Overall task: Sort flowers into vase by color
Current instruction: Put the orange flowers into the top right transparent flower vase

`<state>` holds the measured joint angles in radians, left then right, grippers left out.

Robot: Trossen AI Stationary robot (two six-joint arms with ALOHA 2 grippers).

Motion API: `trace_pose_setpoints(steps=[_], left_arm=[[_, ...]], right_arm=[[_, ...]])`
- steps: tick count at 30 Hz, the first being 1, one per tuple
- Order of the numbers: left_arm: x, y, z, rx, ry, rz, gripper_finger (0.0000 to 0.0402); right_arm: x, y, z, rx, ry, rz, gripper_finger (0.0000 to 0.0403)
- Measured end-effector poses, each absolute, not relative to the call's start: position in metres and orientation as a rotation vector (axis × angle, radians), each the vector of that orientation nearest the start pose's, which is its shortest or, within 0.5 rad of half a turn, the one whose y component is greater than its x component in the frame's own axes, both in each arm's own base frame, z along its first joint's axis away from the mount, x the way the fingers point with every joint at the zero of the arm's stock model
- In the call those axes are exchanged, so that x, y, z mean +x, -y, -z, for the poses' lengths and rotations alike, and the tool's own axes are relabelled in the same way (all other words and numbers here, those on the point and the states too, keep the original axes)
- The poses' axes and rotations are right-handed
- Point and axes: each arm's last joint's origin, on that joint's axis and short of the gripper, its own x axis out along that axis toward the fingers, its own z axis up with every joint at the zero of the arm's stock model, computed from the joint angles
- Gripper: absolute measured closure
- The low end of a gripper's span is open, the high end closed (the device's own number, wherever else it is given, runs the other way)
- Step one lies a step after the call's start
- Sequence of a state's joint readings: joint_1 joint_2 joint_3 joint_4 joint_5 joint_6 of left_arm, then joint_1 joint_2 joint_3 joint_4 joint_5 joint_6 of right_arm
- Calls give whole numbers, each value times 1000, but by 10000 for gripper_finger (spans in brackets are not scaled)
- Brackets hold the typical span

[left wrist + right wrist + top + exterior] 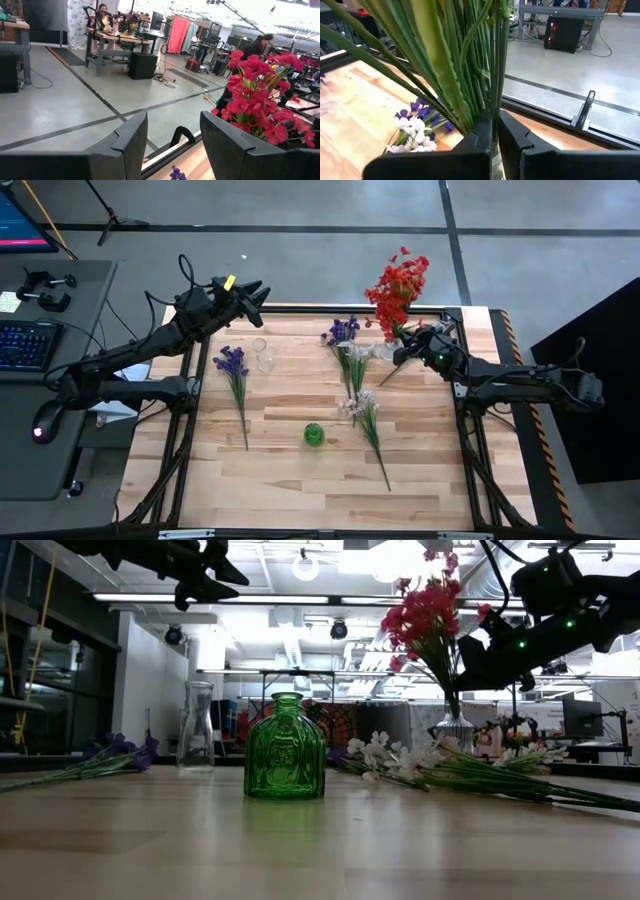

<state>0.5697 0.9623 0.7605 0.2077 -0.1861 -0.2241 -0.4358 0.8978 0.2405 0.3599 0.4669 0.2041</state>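
Landmark: small green ribbed glass bottle vase (314,434) near the middle of the light wooden slatted surface (290,490). Far behind it and to its right, the right gripper (495,131) is clamped on the green stems of the red flower bunch (398,285), which stands in a clear glass vase (455,728). Left gripper (172,140), fingers apart and empty, hovers far behind-left of the green vase, above the surface's back edge. Purple flower spray (235,380) lies left of it; white flower spray (366,420) just right; mixed purple-and-white spray (348,345) behind. Empty clear glass bottle (263,355) stands behind-left.
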Motion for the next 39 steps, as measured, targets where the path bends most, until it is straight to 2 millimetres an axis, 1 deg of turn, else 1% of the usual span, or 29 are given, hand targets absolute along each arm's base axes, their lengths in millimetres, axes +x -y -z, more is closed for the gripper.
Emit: trace_pose_setpoints(steps=[18,21,27,30,34,39], left_arm=[[180,-122,-330,-212,91,-752,232],[180,-122,-330,-212,90,-752,232],[180,-122,-330,-212,90,-752,232],[180,-122,-330,-212,90,-752,232],[180,-122,-330,-212,90,-752,232],[180,-122,-330,-211,87,-753,232]], right_arm=[[152,85,-175,237,-250,931,400],[152,85,-176,245,-245,931,379],[152,85,-175,267,-236,919,301],[153,85,-175,270,-237,906,273],[153,84,-175,268,-237,901,254],[153,84,-176,268,-234,900,252]])
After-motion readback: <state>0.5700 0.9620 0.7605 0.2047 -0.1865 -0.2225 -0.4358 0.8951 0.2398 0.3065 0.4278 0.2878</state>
